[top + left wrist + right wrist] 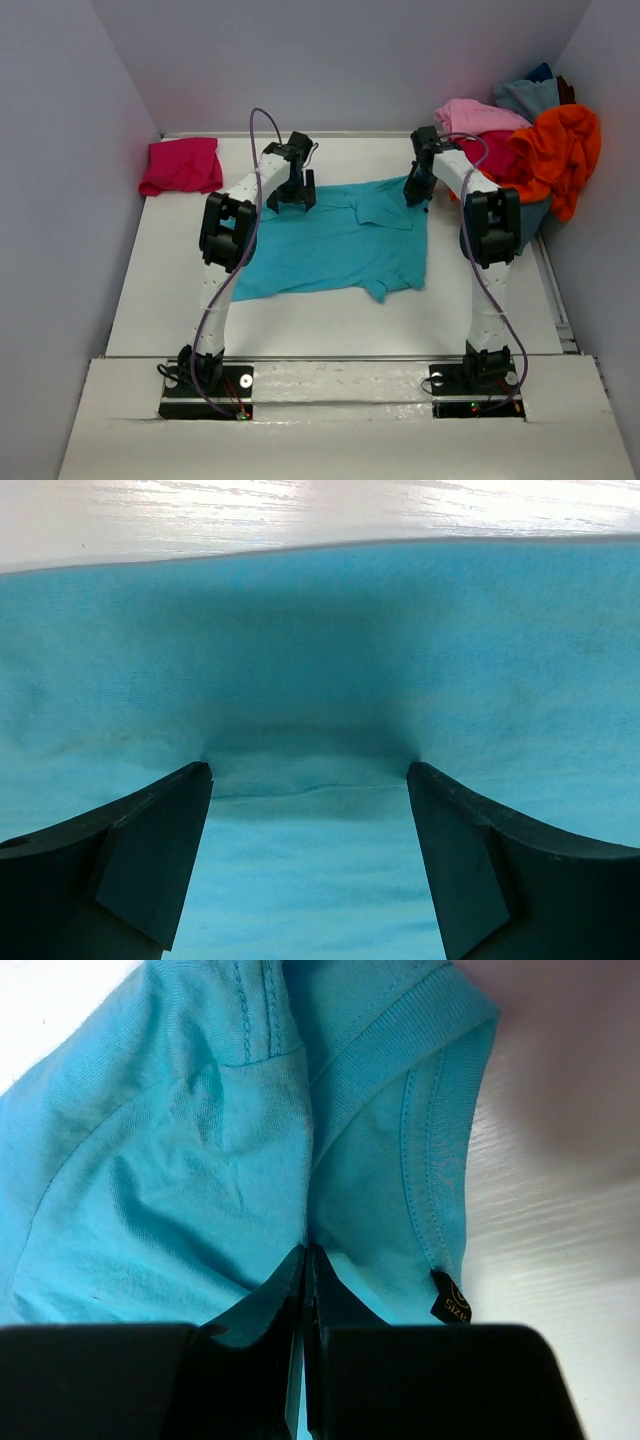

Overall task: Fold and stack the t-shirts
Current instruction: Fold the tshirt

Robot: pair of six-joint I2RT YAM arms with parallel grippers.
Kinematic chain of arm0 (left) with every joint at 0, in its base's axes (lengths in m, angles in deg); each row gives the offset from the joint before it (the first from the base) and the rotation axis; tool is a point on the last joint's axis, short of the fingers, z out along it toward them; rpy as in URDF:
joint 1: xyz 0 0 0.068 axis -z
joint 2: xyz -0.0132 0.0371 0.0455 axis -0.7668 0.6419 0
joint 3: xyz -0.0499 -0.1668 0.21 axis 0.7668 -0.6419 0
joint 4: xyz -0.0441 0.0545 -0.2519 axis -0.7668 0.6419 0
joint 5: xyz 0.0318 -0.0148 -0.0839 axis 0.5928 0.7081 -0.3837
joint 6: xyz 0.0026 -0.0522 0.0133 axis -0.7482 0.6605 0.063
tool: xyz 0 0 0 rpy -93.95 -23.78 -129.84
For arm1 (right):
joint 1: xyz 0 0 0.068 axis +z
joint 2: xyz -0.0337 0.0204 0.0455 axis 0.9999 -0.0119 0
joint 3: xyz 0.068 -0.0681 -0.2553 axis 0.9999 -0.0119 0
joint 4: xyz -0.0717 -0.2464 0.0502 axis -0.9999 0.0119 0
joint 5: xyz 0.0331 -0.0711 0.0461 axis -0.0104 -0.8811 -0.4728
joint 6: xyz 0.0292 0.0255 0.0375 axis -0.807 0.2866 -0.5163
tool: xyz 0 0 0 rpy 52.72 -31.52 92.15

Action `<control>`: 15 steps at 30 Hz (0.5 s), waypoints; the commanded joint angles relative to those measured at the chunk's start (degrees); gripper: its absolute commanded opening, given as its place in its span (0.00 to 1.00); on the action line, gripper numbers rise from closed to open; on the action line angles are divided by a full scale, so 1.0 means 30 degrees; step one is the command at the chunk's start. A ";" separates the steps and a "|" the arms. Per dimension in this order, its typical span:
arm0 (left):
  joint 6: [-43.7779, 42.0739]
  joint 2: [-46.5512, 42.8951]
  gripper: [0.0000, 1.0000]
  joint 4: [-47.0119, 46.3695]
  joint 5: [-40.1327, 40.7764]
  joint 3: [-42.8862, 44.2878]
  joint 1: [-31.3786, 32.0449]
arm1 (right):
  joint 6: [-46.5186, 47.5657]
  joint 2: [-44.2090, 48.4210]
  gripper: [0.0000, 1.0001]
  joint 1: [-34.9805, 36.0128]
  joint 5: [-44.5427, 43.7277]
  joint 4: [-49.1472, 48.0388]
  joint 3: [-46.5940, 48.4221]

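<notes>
A bright turquoise t-shirt (330, 250) lies spread on the white table between the two arms, with one edge folded over at the back right. My left gripper (292, 200) stands open at the shirt's far left part; in the left wrist view its fingertips (310, 770) press down on the turquoise cloth (320, 650) with a small ridge between them. My right gripper (415, 195) is at the far right corner near the collar (390, 1050). There its jaws (308, 1250) are shut, pinching a fold of the shirt (150, 1190) beside a small black size label (452, 1302).
A folded magenta-pink t-shirt (182, 165) lies at the back left corner. A loose pile sits at the back right: orange (560, 150), light pink (475, 115), crimson (492, 152) and dusty blue (530, 95) shirts. Grey walls close in the table (330, 320) on three sides.
</notes>
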 commanded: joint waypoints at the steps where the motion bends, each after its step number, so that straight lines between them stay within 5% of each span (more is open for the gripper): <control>1: 0.0101 -0.0384 0.92 0.0061 -0.0074 -0.0135 -0.0080 | 0.0225 0.0667 0.08 -0.0251 -0.0600 0.0363 0.0024; 10: 0.0071 -0.0414 0.92 0.0032 -0.0074 -0.0223 -0.0080 | 0.0254 0.0403 0.26 -0.0251 0.0250 0.0392 0.0638; 15: 0.0042 -0.0414 0.92 0.0002 -0.0162 -0.0223 -0.0256 | 0.0284 0.0140 0.26 -0.0251 0.0133 0.0421 0.0961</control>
